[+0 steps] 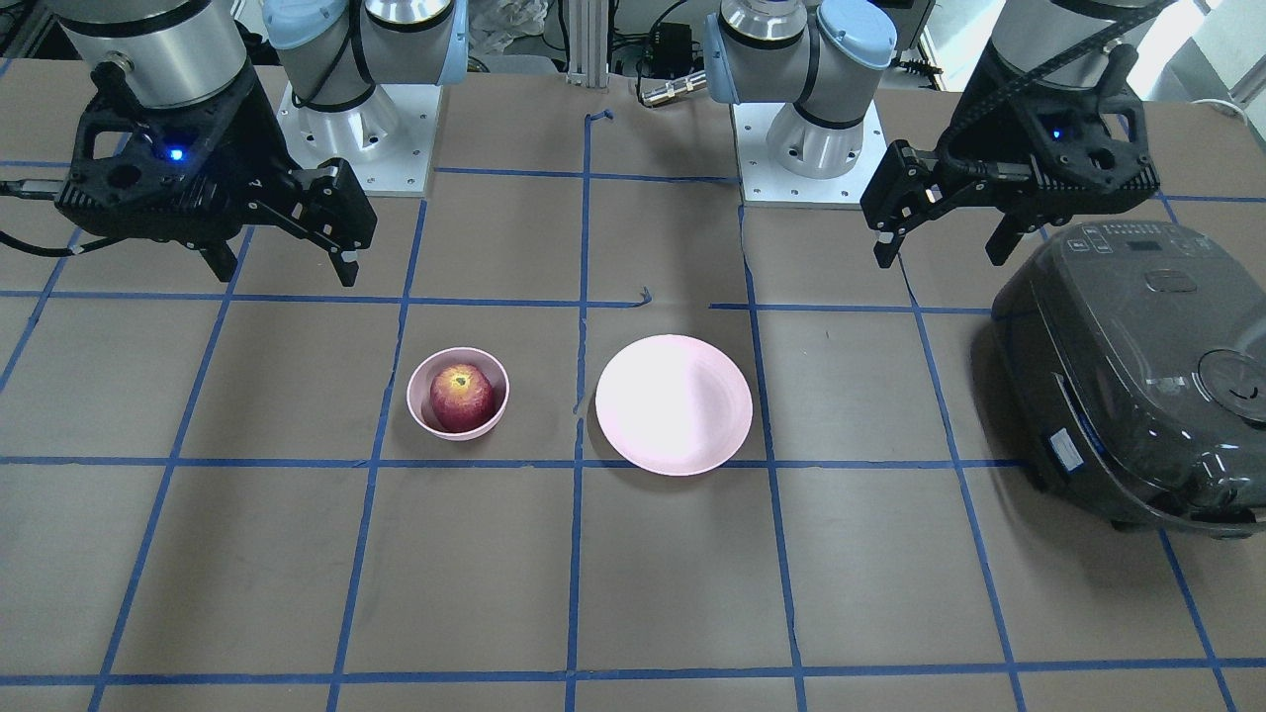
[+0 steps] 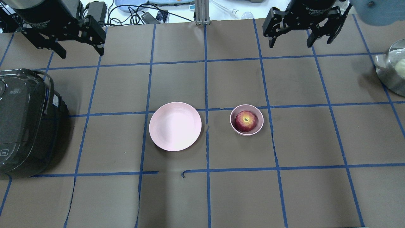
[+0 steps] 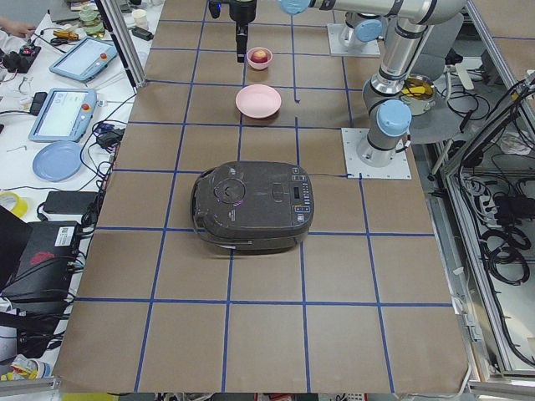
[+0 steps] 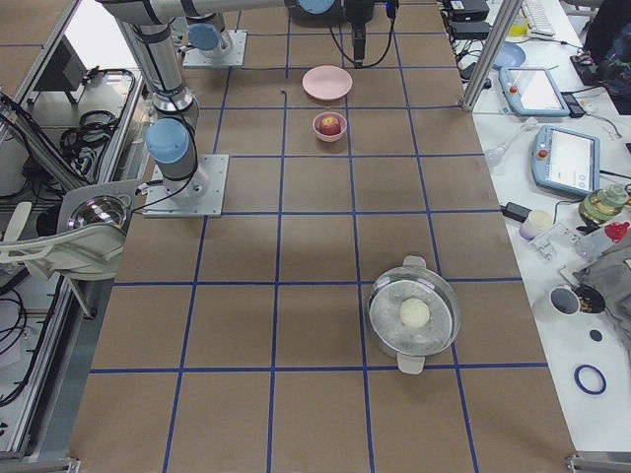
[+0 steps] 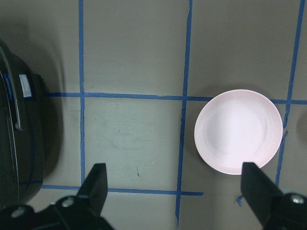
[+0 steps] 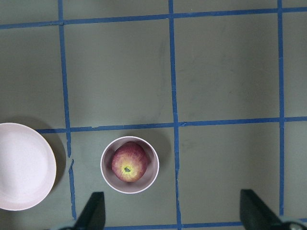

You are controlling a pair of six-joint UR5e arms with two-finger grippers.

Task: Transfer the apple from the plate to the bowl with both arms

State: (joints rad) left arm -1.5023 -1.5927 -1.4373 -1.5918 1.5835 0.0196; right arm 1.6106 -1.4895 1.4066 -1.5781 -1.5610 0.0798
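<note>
The red apple (image 2: 246,121) sits inside the small pink bowl (image 2: 260,127), stem dimple up; it also shows in the front view (image 1: 461,398) and the right wrist view (image 6: 128,162). The wide pink plate (image 2: 175,126) lies empty beside the bowl, toward the robot's left, and shows in the left wrist view (image 5: 238,132). My left gripper (image 2: 81,52) is open and empty, high above the table, well clear of the plate. My right gripper (image 2: 291,44) is open and empty, high above the table, well clear of the bowl.
A dark rice cooker (image 2: 22,123) stands at the table's left end, near the left arm. A steel pot (image 2: 392,69) with a pale round thing inside stands at the right end. Brown paper with blue tape grid covers the table (image 2: 240,190).
</note>
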